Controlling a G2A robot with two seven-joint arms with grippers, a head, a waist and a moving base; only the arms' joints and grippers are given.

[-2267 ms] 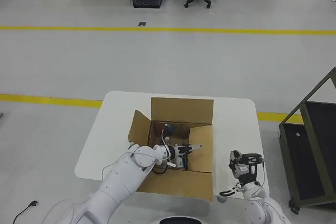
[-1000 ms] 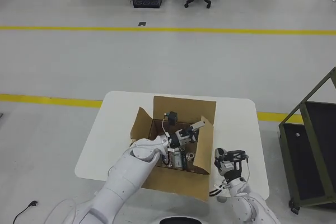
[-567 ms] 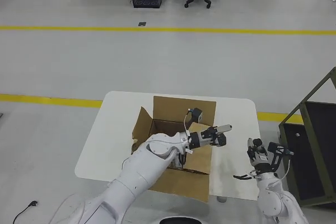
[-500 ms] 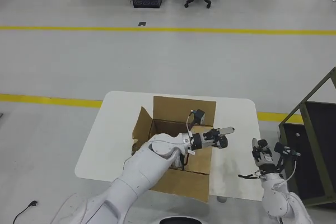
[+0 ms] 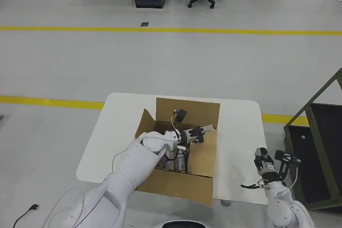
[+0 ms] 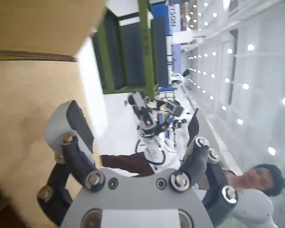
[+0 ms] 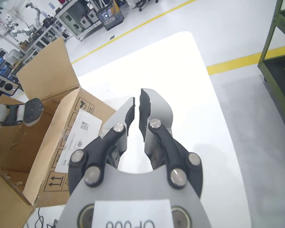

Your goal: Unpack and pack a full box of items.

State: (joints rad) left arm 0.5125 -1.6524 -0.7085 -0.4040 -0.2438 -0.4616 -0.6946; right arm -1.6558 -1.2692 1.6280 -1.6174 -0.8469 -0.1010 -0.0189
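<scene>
Taking the box (image 5: 185, 108) as reference, we find it in the middle of the table (image 5: 117, 134) with its flaps open. It now sits slightly turned, whereas two seconds ago its sides ran square to the table edge. The items (image 5: 179, 161) stand packed together in the near half of its interior. We cannot tell them apart, and we see none on the table beside the box.

The left gripper (image 5: 202, 132) has changed most. Two seconds ago it was down among the items. It then rose and, half a second ago, reached out over the right flap towards the bare table. It has now drawn back to hang above the box opening. Its fingers (image 6: 80, 124) stand wide apart with nothing between them. We cannot tell whether it carried anything on that excursion.

The right gripper (image 7: 137, 100) has also shifted. A second ago it was just beside the box wall, and it now hangs near the table's right edge, well apart from the box. Its fingers are drawn almost together, with a narrow slit between the pads, and hold nothing.

We judge that unpacking has barely begun: the contents remain inside, and the left gripper is placed for another descent. The right flap stands close to that path and could be caught
</scene>
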